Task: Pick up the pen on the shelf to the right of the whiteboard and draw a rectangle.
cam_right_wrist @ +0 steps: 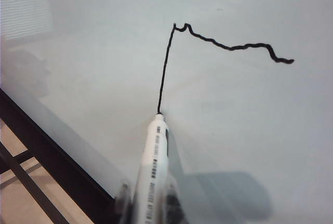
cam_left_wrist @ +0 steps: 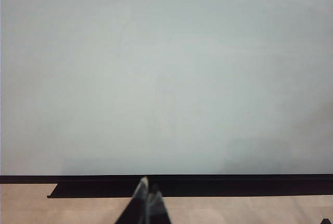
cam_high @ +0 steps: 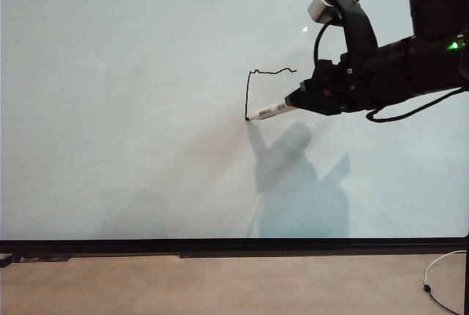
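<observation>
My right gripper [cam_high: 297, 99] is mostly a dark mass in the exterior view, and its fingers [cam_right_wrist: 123, 198] are cut off at the edge of the right wrist view, but I can see them clenched on the pen [cam_high: 270, 110]. The pen juts out from it, tip touching the whiteboard [cam_high: 132, 95] at the lower end of the rectangle's [cam_high: 249, 84] one vertical stroke; only that and a wavy top line exist. My left gripper [cam_left_wrist: 148, 188] sits low by the board's black bottom edge, fingertips together, holding nothing. A black cable [cam_high: 410, 112] loops under the right arm.
</observation>
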{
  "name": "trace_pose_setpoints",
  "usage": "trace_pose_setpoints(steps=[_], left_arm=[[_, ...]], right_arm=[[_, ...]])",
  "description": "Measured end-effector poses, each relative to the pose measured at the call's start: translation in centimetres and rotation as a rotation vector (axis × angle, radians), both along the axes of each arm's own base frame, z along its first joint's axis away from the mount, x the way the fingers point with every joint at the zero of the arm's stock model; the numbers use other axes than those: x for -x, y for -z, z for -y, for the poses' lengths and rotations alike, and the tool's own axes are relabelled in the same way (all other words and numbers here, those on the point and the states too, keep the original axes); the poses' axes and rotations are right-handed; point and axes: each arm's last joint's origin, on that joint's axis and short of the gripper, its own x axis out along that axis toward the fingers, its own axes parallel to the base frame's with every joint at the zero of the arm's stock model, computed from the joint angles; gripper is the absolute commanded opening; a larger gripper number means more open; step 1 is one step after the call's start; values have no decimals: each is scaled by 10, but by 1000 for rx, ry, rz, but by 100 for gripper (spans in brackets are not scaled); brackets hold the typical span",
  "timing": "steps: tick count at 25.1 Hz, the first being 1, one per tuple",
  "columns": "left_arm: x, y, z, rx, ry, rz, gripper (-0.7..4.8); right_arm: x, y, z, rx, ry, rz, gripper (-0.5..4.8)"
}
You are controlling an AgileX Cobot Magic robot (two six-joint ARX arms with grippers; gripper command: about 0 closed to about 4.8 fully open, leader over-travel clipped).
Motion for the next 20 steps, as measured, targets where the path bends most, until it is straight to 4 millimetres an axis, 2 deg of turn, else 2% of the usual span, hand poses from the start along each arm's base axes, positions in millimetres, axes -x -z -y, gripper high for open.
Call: trace_pose_setpoints(steps=[20], left_arm=[[0, 0, 0, 0, 0, 0, -4]], right_arm=[[11, -2, 27, 2, 74, 1, -6]])
